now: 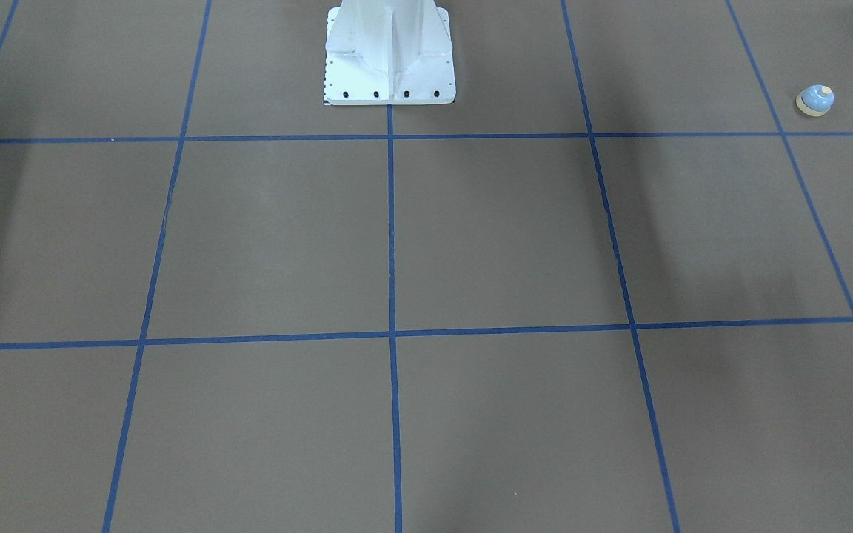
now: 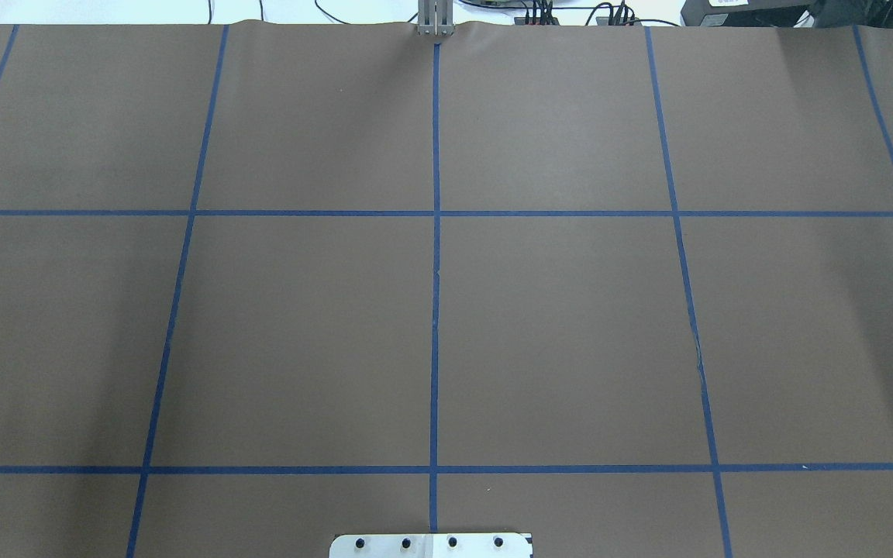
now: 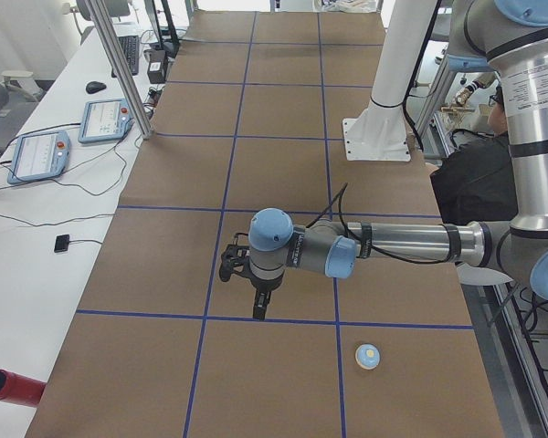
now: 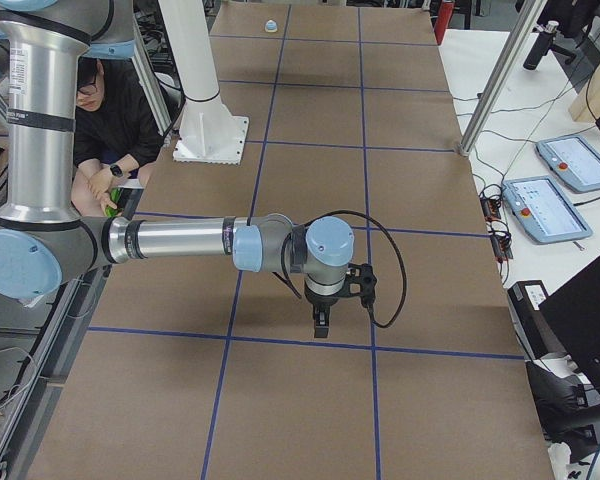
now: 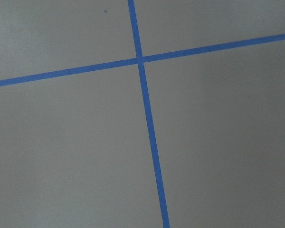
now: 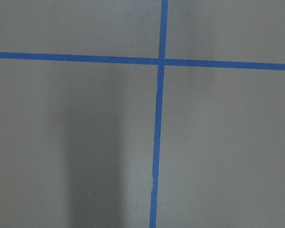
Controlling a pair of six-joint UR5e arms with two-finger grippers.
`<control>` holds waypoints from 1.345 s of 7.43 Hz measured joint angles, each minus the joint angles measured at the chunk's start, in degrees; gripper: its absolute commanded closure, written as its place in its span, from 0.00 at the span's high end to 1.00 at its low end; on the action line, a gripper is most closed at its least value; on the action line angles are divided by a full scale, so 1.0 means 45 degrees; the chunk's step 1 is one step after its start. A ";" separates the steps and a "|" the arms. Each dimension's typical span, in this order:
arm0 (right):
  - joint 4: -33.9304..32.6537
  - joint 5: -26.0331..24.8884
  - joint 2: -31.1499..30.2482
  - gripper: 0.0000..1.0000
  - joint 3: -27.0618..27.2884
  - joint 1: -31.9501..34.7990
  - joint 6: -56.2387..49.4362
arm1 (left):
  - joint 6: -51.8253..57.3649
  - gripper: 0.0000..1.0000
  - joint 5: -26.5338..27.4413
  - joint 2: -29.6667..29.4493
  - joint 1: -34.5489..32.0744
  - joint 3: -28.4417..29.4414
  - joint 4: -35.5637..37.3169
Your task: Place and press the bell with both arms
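Observation:
The bell stands upright on the brown table cover, light blue dome with a cream button and rim. It also shows in the exterior left view and far off in the exterior right view. My left gripper hangs fingers down above a blue tape line, apart from the bell, which lies nearer the robot's side. My right gripper hangs fingers down over the table's other end, far from the bell. I cannot tell whether either is open or shut. Both wrist views show only table and tape.
The white pedestal stands at the robot's edge of the table. A red cylinder and control tablets lie on the side bench. A metal post stands at the table's edge. A seated person is beside the robot.

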 measured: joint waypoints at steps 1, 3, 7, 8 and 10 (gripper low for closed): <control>0.0000 0.0009 -0.0021 1.00 0.0003 0.0000 -0.0003 | -0.0056 1.00 0.0034 -0.0228 0.0464 -0.0276 0.0257; 0.0000 0.0000 -0.0052 1.00 0.0005 0.0000 0.0005 | -0.0329 1.00 0.0173 -0.1015 0.1371 -0.1985 0.2482; 0.0000 -0.0013 -0.0100 1.00 0.0006 0.0000 -0.0001 | -0.7327 1.00 0.1879 -0.1766 0.3245 -0.5691 0.5793; 0.0000 -0.0029 -0.0092 1.00 0.0017 0.0000 -0.0005 | -0.9973 1.00 0.2608 -0.1759 0.4364 -0.6407 0.6138; 0.0000 -0.0045 -0.0079 1.00 0.0057 0.0000 -0.0008 | -1.5234 1.00 0.4531 -0.1518 0.6931 -0.7373 0.6872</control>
